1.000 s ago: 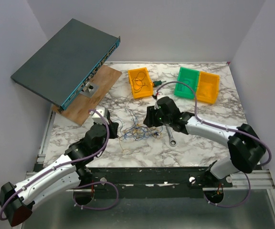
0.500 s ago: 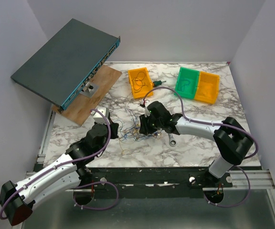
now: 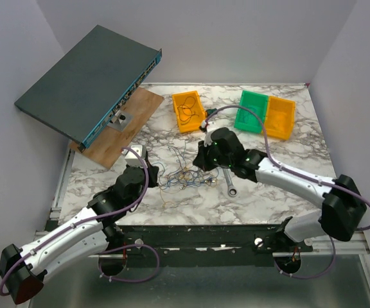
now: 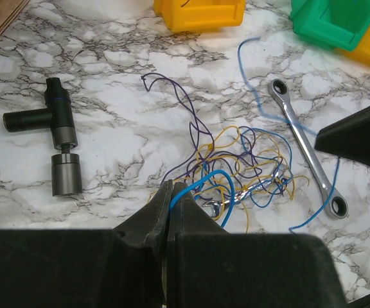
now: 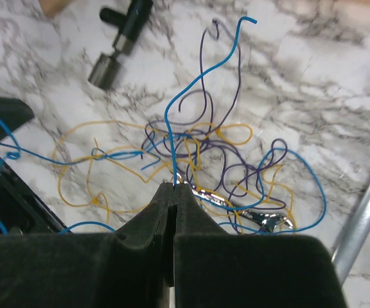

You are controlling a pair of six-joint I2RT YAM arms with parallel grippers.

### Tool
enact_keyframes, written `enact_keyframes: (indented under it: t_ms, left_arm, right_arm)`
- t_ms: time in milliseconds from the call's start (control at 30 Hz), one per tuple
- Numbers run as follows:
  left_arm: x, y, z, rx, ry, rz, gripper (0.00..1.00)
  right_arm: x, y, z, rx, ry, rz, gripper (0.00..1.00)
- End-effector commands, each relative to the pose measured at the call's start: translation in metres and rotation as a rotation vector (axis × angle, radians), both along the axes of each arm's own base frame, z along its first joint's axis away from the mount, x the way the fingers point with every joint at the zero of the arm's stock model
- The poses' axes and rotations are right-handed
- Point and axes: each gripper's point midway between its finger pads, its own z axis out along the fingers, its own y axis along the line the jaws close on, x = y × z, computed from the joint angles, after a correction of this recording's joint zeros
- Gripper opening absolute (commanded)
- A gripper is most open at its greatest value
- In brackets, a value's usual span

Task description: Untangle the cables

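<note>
Pinching shut on one blue strand each, the left fingers [image 4: 149, 221] and right fingers [image 5: 148, 224] grip the cables [image 3: 182, 176] from opposite sides. The cables lie as one blue, yellow and purple knot on the tabletop [image 3: 281, 186], just left of the wrench [image 3: 229, 181], with a blue strand crossing it. Judged progress: barely begun. No strand is separated yet, so all the pulling apart is left.

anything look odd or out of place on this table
A small silver wrench lies buried in the cables, wires looped over it, so it may snag when they are pulled. The grey network switch at the far left sits tilted, its low edge on the wooden board, sticking out past the table.
</note>
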Motion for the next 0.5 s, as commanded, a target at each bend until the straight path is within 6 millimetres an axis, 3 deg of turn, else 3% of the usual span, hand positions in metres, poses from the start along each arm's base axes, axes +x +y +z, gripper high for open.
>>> enact_keyframes:
  t_ms: [0,200,300,367,467]
  left_arm:
    - [0.001,0.006,0.004,-0.015,-0.014,0.03,0.0]
    - [0.001,0.005,0.003,-0.009,0.0,0.029,0.0]
    - [0.001,0.002,0.008,-0.014,-0.008,0.014,0.0]
    - [0.001,-0.002,0.019,-0.02,-0.031,-0.013,0.0]
    - [0.001,-0.008,0.048,-0.03,-0.083,-0.058,0.0]
  right_arm:
    - [0.015,-0.016,0.057,0.046,-0.12,-0.127,0.01]
    - [0.04,-0.065,0.142,0.081,-0.335,-0.383,0.01]
    - [0.042,-0.089,0.18,0.11,-0.426,-0.47,0.01]
    - [0.037,-0.089,0.19,0.119,-0.445,-0.434,0.01]
    - [0.026,-0.075,0.186,0.127,-0.417,-0.321,0.01]
